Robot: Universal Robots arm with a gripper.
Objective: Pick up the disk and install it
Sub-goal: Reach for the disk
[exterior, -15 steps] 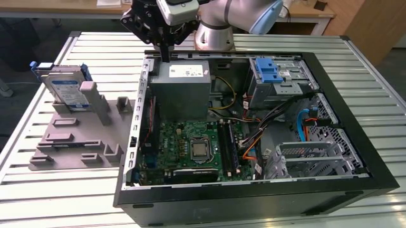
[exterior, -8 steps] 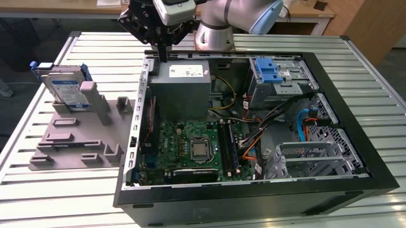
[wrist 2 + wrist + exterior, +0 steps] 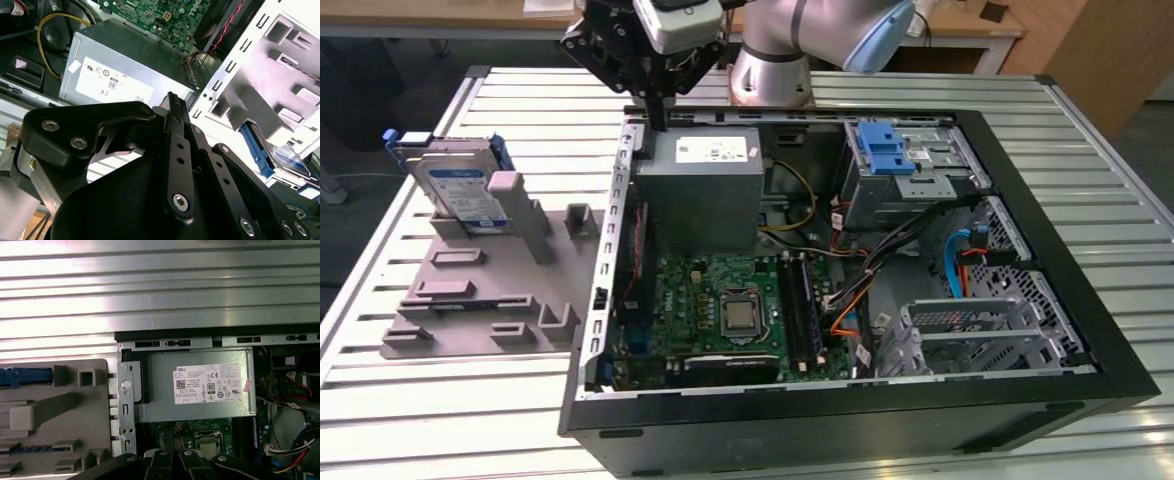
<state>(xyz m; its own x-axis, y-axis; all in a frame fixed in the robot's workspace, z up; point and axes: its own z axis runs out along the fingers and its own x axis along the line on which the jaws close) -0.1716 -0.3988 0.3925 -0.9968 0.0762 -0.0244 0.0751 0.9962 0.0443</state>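
At the upper left of the exterior view, the disk [image 3: 458,188] stands upright in its grey holder [image 3: 480,300] on the tabletop [image 3: 1081,130], not yet picked up, while the claw [image 3: 656,118], pinched together on nothing, hangs at top centre over the open computer case [image 3: 854,425].
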